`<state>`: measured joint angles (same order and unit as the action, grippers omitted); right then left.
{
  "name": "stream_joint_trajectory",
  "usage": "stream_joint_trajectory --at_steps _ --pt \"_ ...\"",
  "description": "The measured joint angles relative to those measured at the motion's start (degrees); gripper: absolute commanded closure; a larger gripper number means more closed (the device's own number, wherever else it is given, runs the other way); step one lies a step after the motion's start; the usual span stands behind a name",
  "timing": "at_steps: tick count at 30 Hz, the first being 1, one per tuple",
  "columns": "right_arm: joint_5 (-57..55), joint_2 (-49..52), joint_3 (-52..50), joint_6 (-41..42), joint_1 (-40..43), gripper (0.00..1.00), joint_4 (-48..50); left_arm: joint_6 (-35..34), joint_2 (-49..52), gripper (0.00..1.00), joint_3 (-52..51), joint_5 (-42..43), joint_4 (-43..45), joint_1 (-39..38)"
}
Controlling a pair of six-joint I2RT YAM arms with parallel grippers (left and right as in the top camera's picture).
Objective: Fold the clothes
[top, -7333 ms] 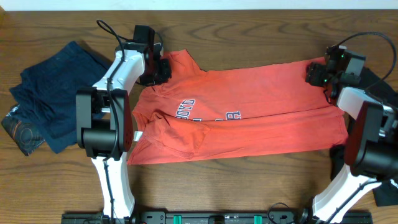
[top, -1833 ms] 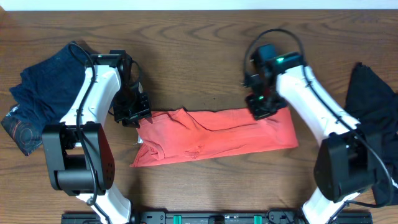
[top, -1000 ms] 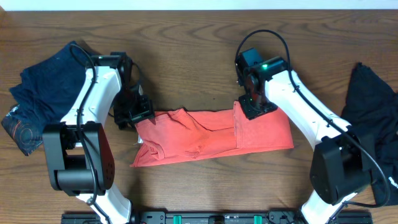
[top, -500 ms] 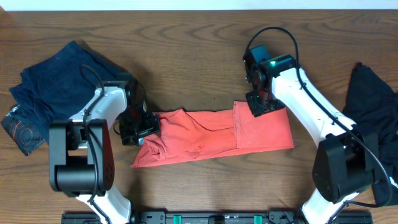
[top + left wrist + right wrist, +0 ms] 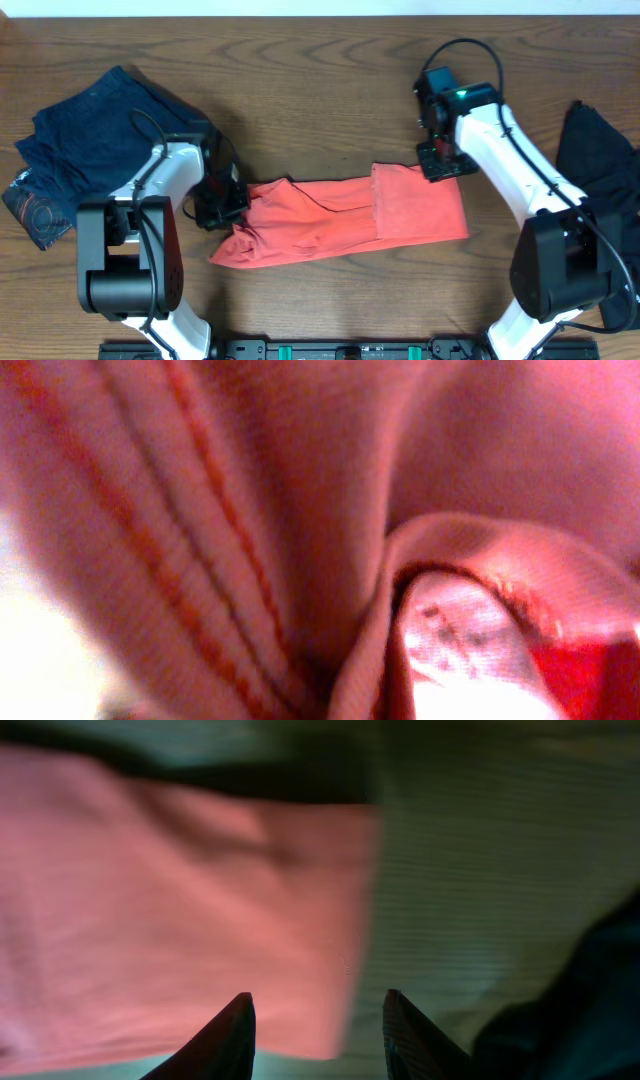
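While T-shirt (image 5: 340, 215) lies folded: navy pile (image 5: 80, 140) left, black garment (image 5: 600, 160) right.

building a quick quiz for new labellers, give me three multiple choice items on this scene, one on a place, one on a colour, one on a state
1. Where do the navy-blue garments lie?
A. at the left end of the table
B. at its right end
C. in the middle

2. What colour is the right-hand garment?
A. white
B. black
C. yellow

3. The left tool is:
A. open over bare wood
B. shut on the coral-red T-shirt
C. shut on a navy-blue garment

Answers:
1 A, the dark blue heap sits at the far left in the overhead view.
2 B, it reads black against the brown wood.
3 B, the tool sits at the shirt's left end and the left wrist view is filled with bunched red fabric.
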<state>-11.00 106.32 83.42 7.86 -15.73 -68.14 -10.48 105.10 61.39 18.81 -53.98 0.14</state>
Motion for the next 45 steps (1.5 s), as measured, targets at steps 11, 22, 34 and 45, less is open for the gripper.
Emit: stream_joint_trajectory --at_steps 11,22,34,45 --pt "-2.84 -8.72 -0.13 -0.28 14.32 0.57 -1.07 -0.76 0.13 0.94 26.25 -10.25 -19.93 4.50" --pt "-2.75 -9.11 -0.15 -1.16 18.86 0.57 -2.58 -4.96 0.11 0.94 31.34 -5.64 -19.58 -14.14" --pt "-1.01 -9.11 -0.15 -3.17 18.86 0.57 -3.28 -12.07 2.73 0.94 31.34 -5.64 -6.62 -39.06" --pt "0.63 -9.11 -0.17 -4.31 18.86 0.57 -3.41 -14.12 8.50 0.68 31.34 -5.86 2.21 -46.75"
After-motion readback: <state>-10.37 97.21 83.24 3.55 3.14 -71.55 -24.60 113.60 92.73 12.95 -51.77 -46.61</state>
